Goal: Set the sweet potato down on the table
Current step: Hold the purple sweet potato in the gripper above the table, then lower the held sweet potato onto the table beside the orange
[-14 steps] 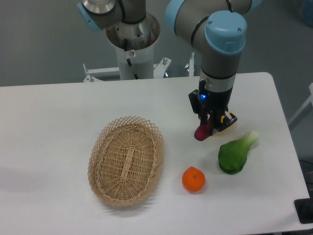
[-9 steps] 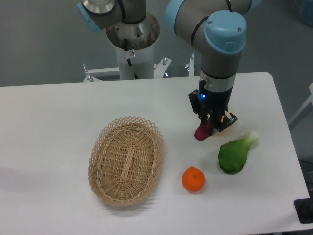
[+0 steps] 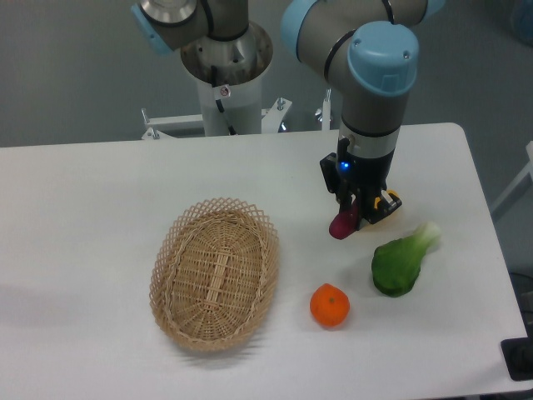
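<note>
pincer [image 3: 353,215] gripping sweet potato [image 3: 341,225] high over table [image 3: 83,200], basket [image 3: 215,272] well apart left

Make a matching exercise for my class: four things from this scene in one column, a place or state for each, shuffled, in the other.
Things:
1. sweet potato
2. basket
3. orange fruit
4. green vegetable

Places or states:
A. lies nearest the table's right edge
B. held in the jaws of the gripper
C. empty, left of the others
D. sits between the basket and the green vegetable

Pairs: 1-B, 2-C, 3-D, 4-A
</note>
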